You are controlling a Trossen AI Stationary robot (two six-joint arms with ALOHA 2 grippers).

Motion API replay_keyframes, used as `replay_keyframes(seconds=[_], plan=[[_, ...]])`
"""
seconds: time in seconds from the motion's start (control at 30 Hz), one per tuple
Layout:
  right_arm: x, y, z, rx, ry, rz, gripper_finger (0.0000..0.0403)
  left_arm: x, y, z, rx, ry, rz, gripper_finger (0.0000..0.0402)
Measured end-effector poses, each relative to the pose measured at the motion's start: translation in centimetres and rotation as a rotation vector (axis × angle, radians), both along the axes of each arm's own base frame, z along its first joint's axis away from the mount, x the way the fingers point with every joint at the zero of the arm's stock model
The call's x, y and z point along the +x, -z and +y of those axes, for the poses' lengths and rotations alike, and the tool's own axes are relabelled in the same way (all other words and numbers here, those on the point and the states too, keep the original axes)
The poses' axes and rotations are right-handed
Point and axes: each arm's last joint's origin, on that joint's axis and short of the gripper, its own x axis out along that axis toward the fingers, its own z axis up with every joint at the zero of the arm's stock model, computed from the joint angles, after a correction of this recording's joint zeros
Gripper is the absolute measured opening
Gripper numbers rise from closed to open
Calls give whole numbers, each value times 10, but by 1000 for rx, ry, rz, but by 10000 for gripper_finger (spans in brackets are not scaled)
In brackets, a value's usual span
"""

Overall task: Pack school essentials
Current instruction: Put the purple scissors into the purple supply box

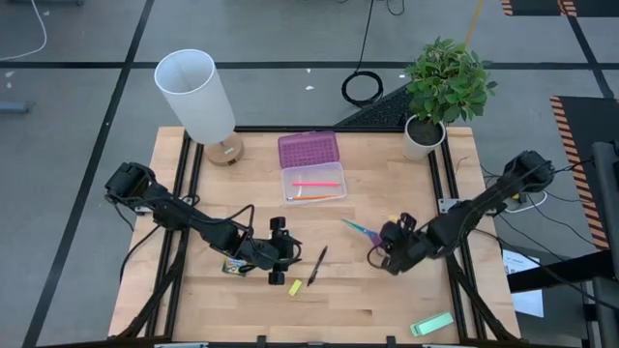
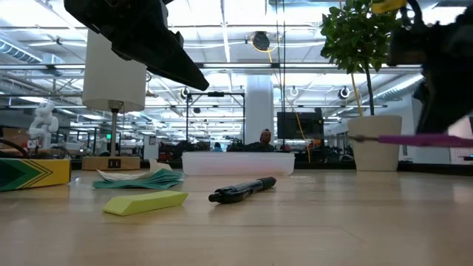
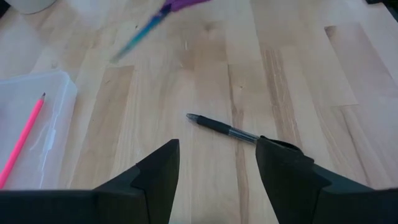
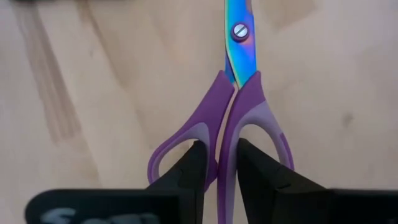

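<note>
The purple-handled scissors (image 1: 360, 229) hang above the table's right middle, with my right gripper (image 1: 385, 253) shut on their handles; the rainbow blades (image 4: 239, 43) are closed. My left gripper (image 1: 280, 253) hovers open, left of the black pen (image 1: 319, 263), which lies flat on the wood ahead of its fingers (image 3: 230, 130). A tiny yellow block (image 1: 295, 287) lies near the pen. The crayon box (image 1: 235, 265) sits under the left arm. The open case (image 1: 311, 184) at the far middle holds pink and orange pencils (image 1: 317, 190). A teal-edged packet (image 2: 140, 179) lies flat. My right gripper pinches the scissors' two handle loops by their inner bars (image 4: 222, 146), which are pressed together between the two fingers. The fingers lie along the scissors, with the blades pointing away from them. The scissors hang about level (image 2: 414, 139), lifted clear of the table.
A white lamp (image 1: 198, 97) stands at the far left and a potted plant (image 1: 440, 87) at the far right. The case's pink lid (image 1: 308, 150) lies open behind its clear tray. A pale green flat block (image 1: 431, 324) lies at the near right edge.
</note>
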Motion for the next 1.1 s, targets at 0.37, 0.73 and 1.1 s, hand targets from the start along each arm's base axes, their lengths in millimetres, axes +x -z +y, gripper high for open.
replay_keyframes(seconds=[0.37, 0.73, 1.1], plan=[[25, -42, -44, -132, -121, -50, 63, 1, 4, 13, 19, -43, 57, 216], [56, -103, -100, -248, -170, -117, 65, 3, 4, 19, -11, -90, 55, 216], [104, -123, -148, -274, -211, -89, 65, 1, 4, 15, -69, -123, 49, 216]])
